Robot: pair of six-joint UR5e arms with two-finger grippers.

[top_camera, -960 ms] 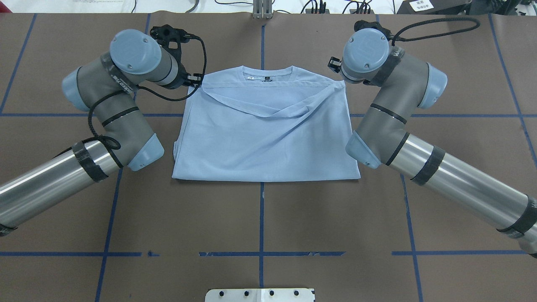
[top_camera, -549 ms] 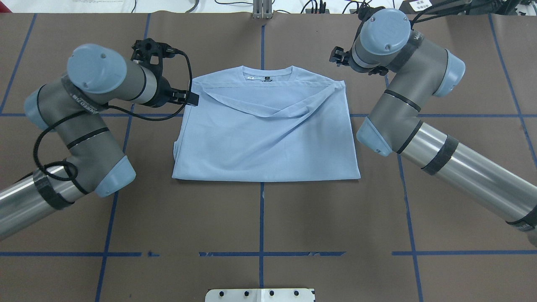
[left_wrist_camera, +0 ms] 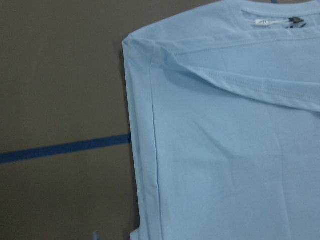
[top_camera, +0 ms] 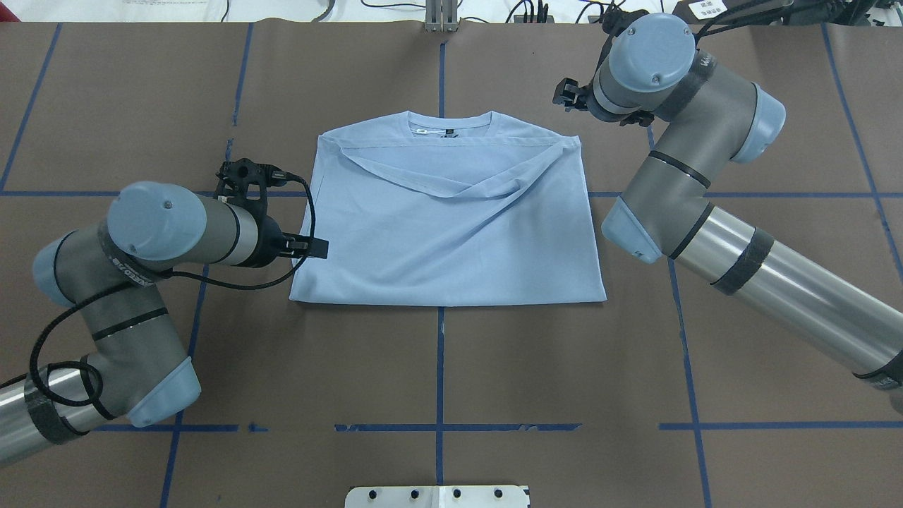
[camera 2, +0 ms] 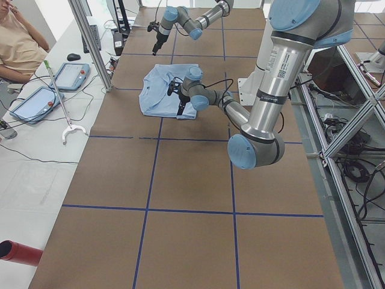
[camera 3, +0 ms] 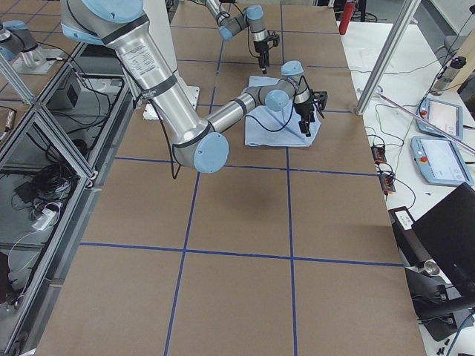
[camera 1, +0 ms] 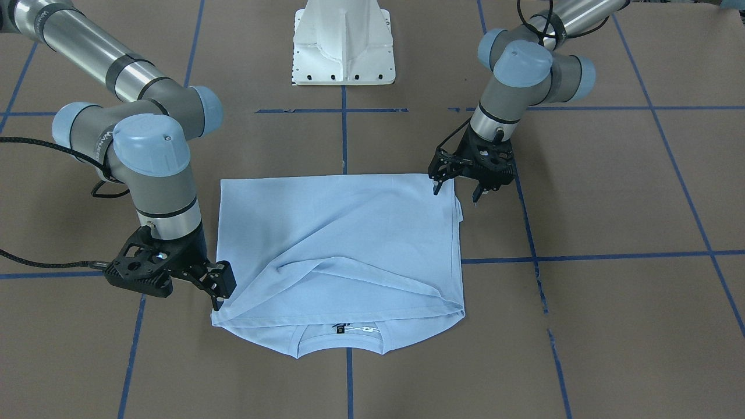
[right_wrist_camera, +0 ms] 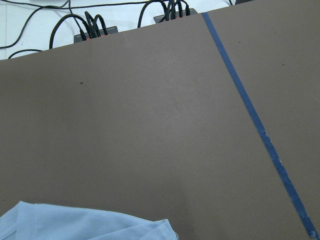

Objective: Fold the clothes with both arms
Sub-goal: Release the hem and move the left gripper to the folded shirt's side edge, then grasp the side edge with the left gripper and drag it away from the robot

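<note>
The clothes are one pale blue T-shirt (top_camera: 451, 233) lying folded flat on the brown table, collar at the far side and a sleeve edge crossing its chest. In the front view the T-shirt (camera 1: 337, 238) lies between both arms. My left gripper (top_camera: 305, 247) hovers at the shirt's left edge near the hem. Seen from the front, the left gripper (camera 1: 456, 194) is open, holding nothing. My right gripper (camera 1: 220, 294) stands open just outside the shirt's right shoulder corner, mostly hidden under its wrist in the overhead view. The left wrist view shows the shirt's shoulder corner (left_wrist_camera: 150, 55).
The white pedestal base (camera 1: 343, 46) stands at the robot's side of the table. Blue tape lines (top_camera: 439, 353) grid the brown surface. Cables (right_wrist_camera: 90, 25) lie past the far edge. A seated person (camera 2: 18, 42) and tablets are at a side table.
My left arm left the shirt's left shoulder corner and swung back along the left edge toward the hem. My right arm lifted off the right shoulder corner and then stayed still.
</note>
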